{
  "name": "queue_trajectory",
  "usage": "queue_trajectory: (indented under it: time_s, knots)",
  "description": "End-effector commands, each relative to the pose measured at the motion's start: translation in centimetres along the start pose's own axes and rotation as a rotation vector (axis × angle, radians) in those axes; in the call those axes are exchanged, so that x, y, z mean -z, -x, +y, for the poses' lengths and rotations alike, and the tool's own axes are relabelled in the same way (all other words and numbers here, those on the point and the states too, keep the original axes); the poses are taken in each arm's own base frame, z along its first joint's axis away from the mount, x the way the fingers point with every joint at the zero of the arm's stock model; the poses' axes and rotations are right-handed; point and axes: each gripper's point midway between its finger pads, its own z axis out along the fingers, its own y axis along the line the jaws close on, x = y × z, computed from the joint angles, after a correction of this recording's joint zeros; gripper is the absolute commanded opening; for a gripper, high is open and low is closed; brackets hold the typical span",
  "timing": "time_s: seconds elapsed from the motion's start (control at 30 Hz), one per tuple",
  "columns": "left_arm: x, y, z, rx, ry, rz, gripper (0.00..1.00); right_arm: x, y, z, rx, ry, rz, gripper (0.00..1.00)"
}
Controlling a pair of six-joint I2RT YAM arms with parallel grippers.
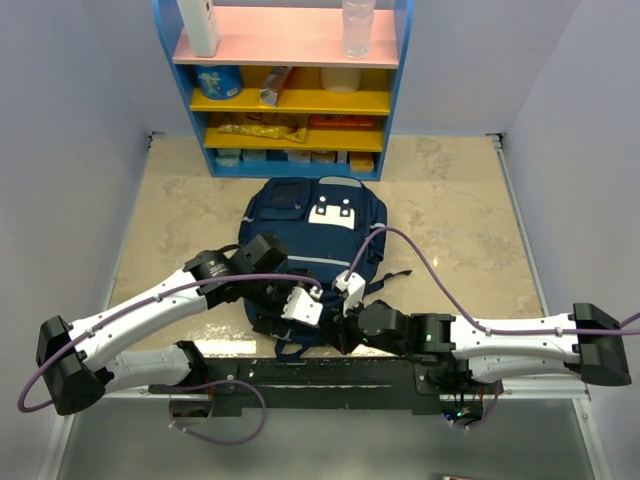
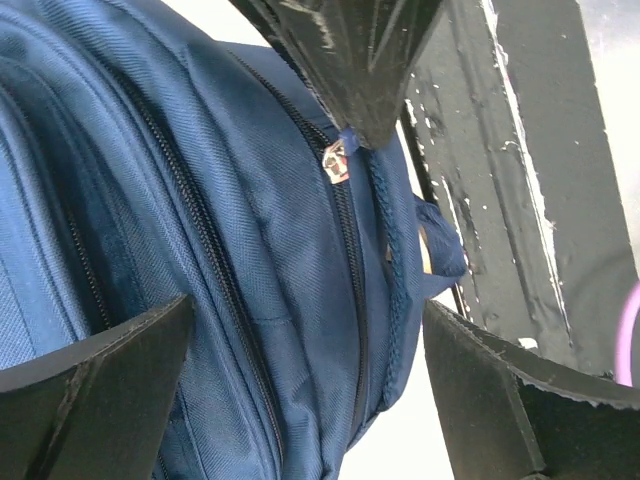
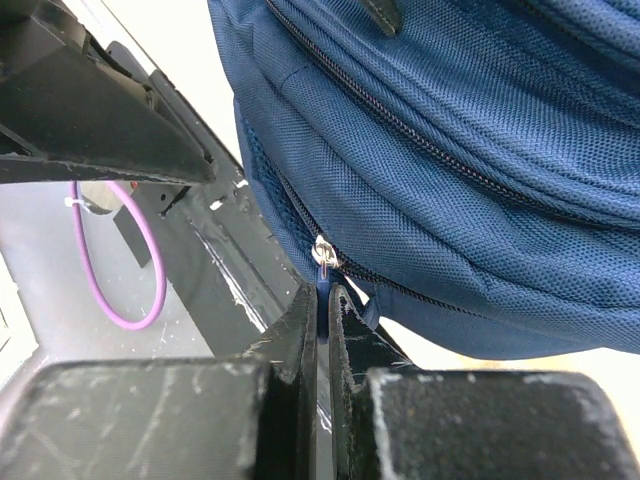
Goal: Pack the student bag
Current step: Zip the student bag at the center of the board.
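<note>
Right pincer (image 3: 323, 300) clamped on zip pull (image 3: 323, 256) at near end of student bag (image 1: 312, 225); probably set to draw zip open. Left pincer (image 2: 310, 340) spread wide, astride bag seam, holding nothing; likely there to brace fabric. Worktop (image 1: 450, 230) carries bag flat, centre, near shelf unit (image 1: 400, 60). Shelves hold bottles, packets. Bag's visible zips shut, contents hidden.

Right pincer (image 3: 323, 296) grips zipper pull (image 3: 324, 257) on student bag (image 3: 480, 150)
</note>
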Motion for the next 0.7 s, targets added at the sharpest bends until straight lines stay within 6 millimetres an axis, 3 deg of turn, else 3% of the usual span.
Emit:
queue_trajectory:
  time_s: [0.0,0.23,0.33,0.37,0.43,0.67]
  knots:
    - [-0.9,-1.0,0.3,0.059,0.037,0.019,0.98,0.0,2.7,1.9,-0.054,0.059,-0.104,0.0]
    - [-1.9,-1.9,0.9,0.085,0.041,0.06,0.73,0.2,3.5,2.8,-0.049,0.088,-0.114,0.0]
    - [-2.0,-1.9,1.6,0.082,0.05,0.076,0.42,0.7,4.6,3.1,-0.04,0.084,-0.133,0.0]
    - [-1.8,-2.0,1.9,0.089,0.054,0.086,0.18,1.0,4.8,3.0,-0.033,0.076,-0.136,0.0]
    - [-1.7,-2.0,2.3,0.099,0.048,0.109,0.0,1.5,6.1,3.2,-0.028,0.07,-0.166,0.0]
    - [0.9,-0.1,3.8,0.067,0.11,0.075,0.0,2.8,7.5,2.0,-0.01,-0.007,-0.196,0.0]
